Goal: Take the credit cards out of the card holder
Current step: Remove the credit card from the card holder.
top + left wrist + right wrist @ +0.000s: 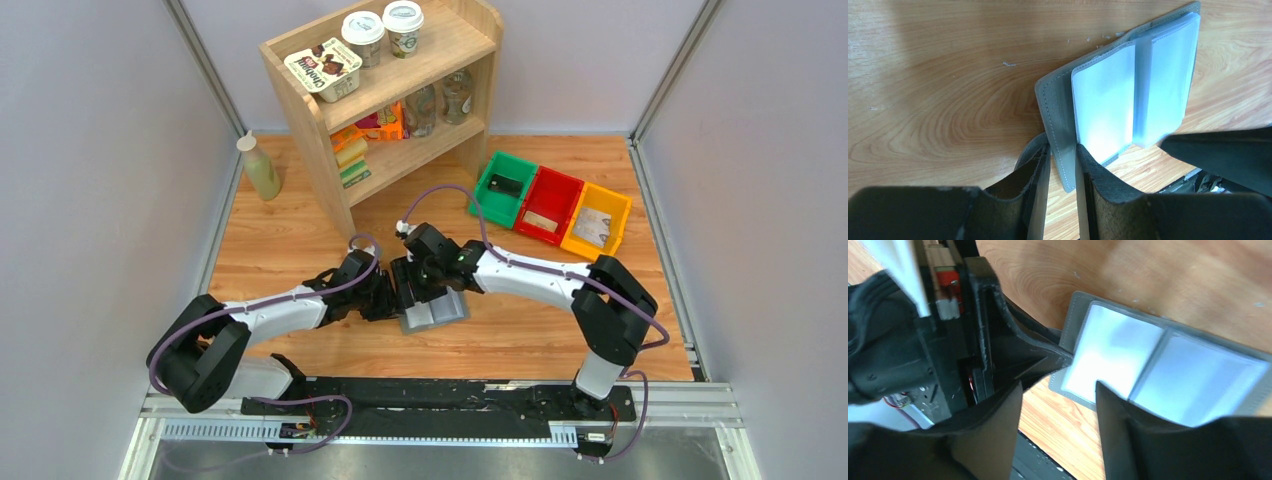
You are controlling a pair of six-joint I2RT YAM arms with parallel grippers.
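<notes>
The grey card holder lies open like a book on the wooden table between the two arms, its pale blue-grey pockets facing up. I cannot make out separate credit cards in the pockets. My left gripper is shut on the left edge of the holder's grey cover. It also shows in the top view. My right gripper is open and empty, hovering above the far left corner of the card holder. It meets the left gripper in the top view.
Green, red and yellow bins stand in a row at the back right, each with a small flat item inside. A wooden shelf with cups and packets stands at the back. A bottle is to its left.
</notes>
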